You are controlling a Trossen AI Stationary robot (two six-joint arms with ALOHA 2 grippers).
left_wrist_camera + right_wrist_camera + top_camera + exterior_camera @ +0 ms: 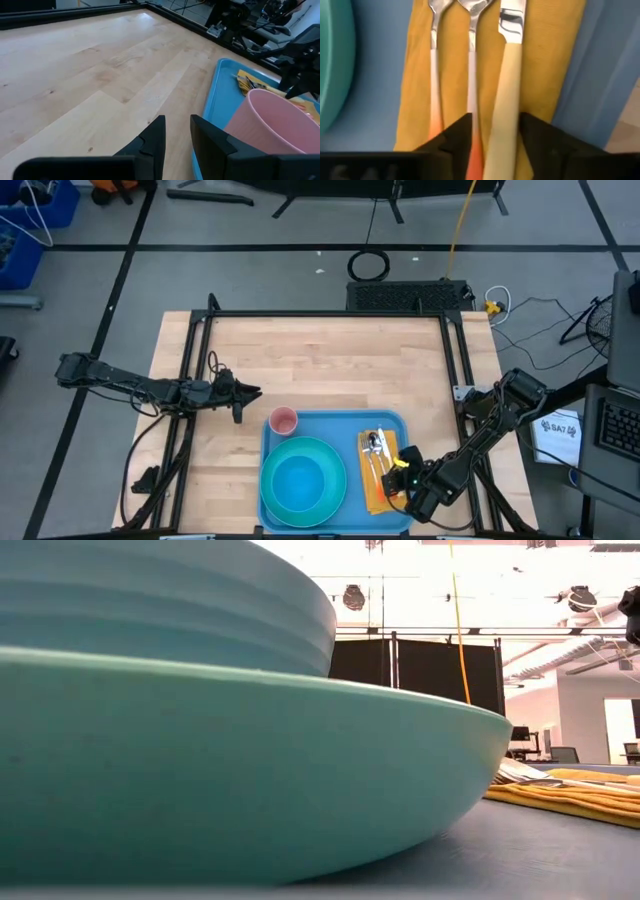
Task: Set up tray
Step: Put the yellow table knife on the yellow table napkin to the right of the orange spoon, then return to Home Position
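On pale wood bench (320, 360) (grey floor around): blue tray (280, 428) at near edge. Right hand (405, 480) narrowly open astride cream-handled knife (507, 95). Left hand (250, 393) nearly closed, empty. Paper tag (558, 428) unreadable.

tray (335, 423): plate (303, 480) left | napkin (379, 480) with cutlery (374, 450) right | cup (284, 421) behind plate

A lab is indicated by the black-framed wooden table (320, 360), taped grey floor (250, 270) and trailing cables (530, 315).
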